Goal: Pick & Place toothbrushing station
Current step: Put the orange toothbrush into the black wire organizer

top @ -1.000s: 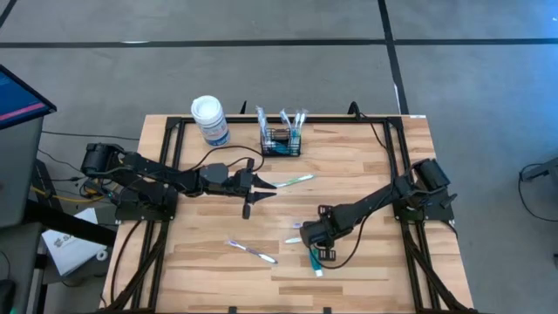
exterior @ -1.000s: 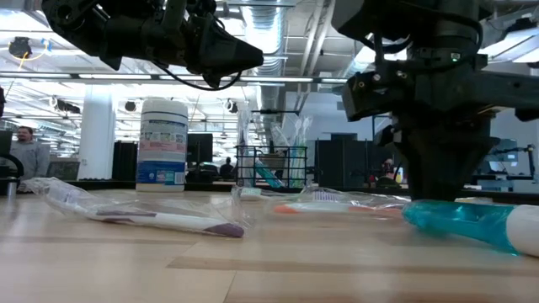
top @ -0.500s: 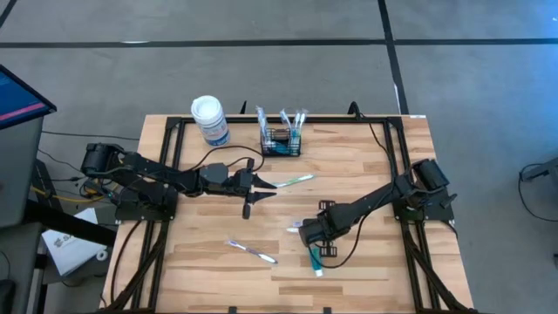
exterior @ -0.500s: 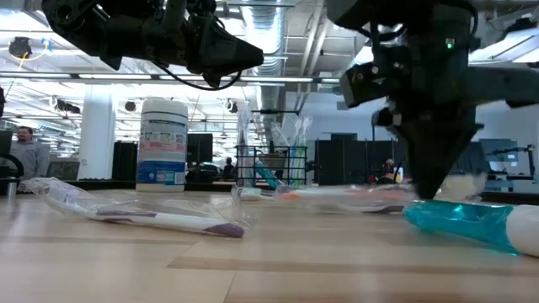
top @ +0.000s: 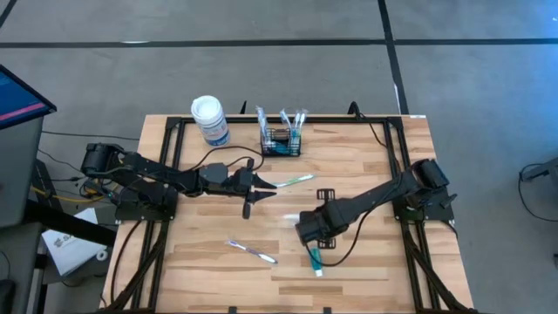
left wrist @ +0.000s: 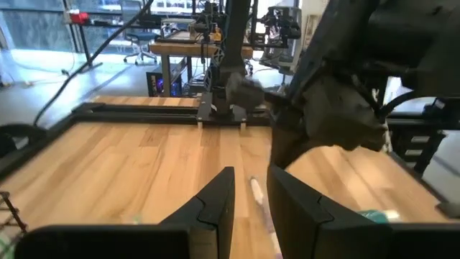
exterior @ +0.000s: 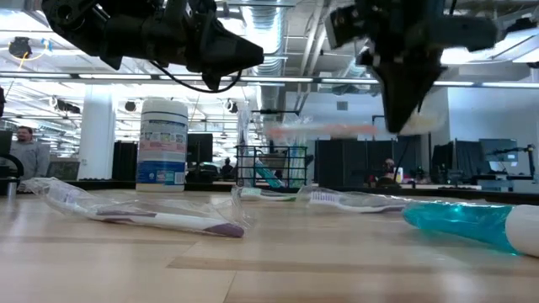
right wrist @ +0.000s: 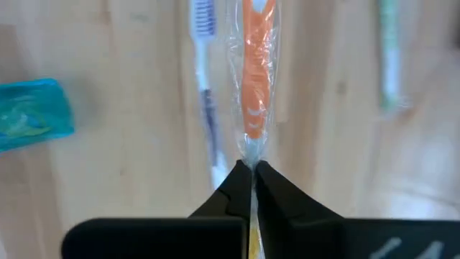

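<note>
Right wrist view shows the right gripper (right wrist: 251,173) clenched on the neck of a wrapped orange toothbrush (right wrist: 255,79), whose long axis runs straight out from the fingertips, with the table well below it. In the high view that gripper (top: 307,231) hangs over the middle of the table, and the toothbrushing station (top: 281,140) lies away from it toward the far edge, slightly to the left-arm side, so I judge the coming carry has to run that way and end with the brush tipped upright over the basket. The left gripper (top: 266,186), jaws slightly parted and holding nothing I can see, is somewhat nearer the station. The station is a small black wire-mesh basket (exterior: 271,167) with several wrapped brushes already standing in it, just beside a white-lidded canister (top: 209,119).
</note>
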`<act>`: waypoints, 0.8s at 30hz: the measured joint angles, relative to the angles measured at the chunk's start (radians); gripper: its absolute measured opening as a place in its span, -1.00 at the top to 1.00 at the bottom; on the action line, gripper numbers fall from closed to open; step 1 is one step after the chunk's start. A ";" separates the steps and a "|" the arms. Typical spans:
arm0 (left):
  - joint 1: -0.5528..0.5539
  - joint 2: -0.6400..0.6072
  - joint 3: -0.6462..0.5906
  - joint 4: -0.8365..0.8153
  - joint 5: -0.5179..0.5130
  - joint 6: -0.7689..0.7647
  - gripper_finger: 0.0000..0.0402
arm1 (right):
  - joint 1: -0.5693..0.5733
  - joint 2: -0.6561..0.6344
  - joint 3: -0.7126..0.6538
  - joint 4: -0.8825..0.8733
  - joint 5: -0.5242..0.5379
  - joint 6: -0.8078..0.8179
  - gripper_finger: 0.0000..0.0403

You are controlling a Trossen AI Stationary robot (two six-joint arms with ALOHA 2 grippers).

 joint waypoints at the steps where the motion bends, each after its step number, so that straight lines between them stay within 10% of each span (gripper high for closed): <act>1: 0.000 0.000 0.000 0.001 0.000 -0.022 0.62 | 0.000 0.000 0.019 -0.025 0.018 0.000 1.00; 24: 0.203 0.000 0.000 0.018 0.404 -0.611 0.62 | -0.002 0.000 0.171 -0.218 0.314 -0.062 1.00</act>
